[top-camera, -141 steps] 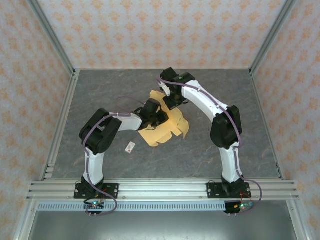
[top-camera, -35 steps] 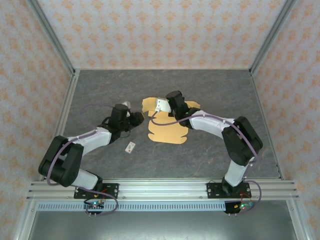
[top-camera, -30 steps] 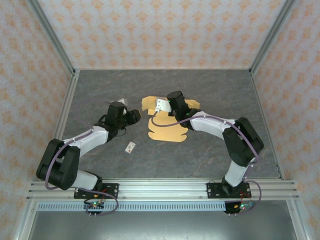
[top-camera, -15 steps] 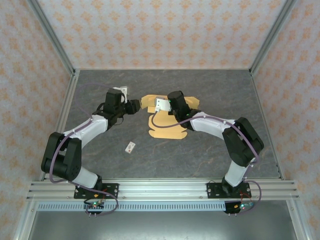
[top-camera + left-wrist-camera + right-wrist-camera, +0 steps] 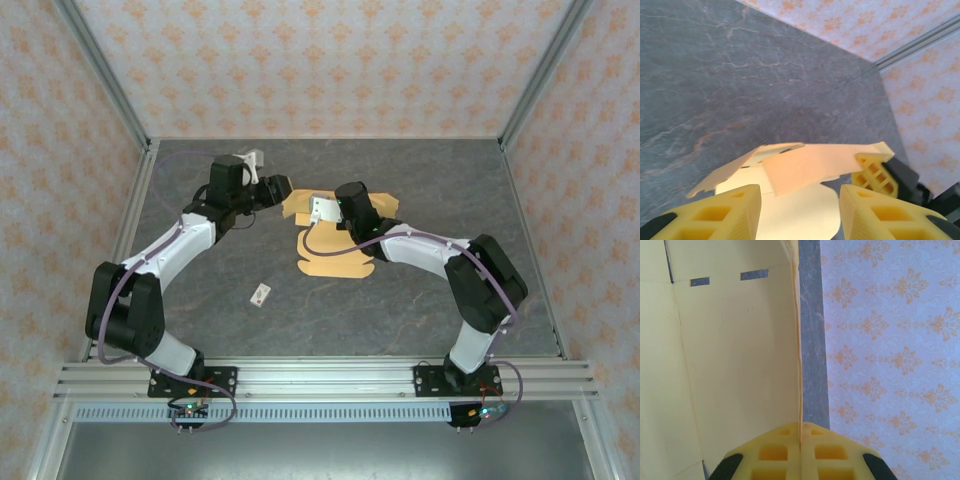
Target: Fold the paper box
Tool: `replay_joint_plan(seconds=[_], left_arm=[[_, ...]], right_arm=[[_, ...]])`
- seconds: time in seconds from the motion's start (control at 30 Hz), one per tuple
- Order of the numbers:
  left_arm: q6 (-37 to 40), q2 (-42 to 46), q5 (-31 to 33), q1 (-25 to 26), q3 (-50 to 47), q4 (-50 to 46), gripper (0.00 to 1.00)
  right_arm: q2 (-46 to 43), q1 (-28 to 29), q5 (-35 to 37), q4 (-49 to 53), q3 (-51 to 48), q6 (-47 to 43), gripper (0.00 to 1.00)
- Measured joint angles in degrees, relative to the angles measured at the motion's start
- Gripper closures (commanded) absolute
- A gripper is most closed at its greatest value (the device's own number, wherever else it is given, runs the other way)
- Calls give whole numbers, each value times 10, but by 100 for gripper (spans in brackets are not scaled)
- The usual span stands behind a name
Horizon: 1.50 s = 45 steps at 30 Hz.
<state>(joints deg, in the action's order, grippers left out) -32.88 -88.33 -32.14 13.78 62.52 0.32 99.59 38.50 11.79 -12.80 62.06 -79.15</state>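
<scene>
The paper box [image 5: 335, 255] is a light orange-tan die-cut sheet lying mostly flat near the middle of the table. My right gripper [image 5: 322, 208] is shut on one flap's edge and holds that flap raised. In the right wrist view the thin edge runs straight into the shut gripper [image 5: 800, 432], with the slotted sheet [image 5: 735, 365] to its left. My left gripper [image 5: 278, 188] is at the sheet's far-left corner. Its jaws [image 5: 800, 212] stand open, pointing at the raised flap [image 5: 805, 170], with a rounded flap between them. The right gripper's fingers [image 5: 872, 172] show at that flap's right end.
A tiny white tag [image 5: 261, 294] lies on the grey table [image 5: 400, 310] near the front left of the sheet. Aluminium rails and patterned walls [image 5: 330, 70] enclose the table on three sides. Both forearms arch over the middle area.
My left arm has swung up and toward the back, bringing its gripper from the sheet's left side to its far-left corner. The right gripper has kept its hold on the flap.
</scene>
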Motion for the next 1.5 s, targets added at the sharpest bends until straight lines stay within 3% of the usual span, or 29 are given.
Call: replay_joint_plan(seconds=[0.57,1.07,1.5], left_arm=[[-37,-130,-22,24,133,-101,60],[-64,-165,-45,46,144,-97,60],[-113,-180,-49,46,137,-39,59]], right_arm=[[0,0,0,-6,0,4,100],[0,0,0,-5,0,10,100],[0,0,0,-6,-1,18,100]])
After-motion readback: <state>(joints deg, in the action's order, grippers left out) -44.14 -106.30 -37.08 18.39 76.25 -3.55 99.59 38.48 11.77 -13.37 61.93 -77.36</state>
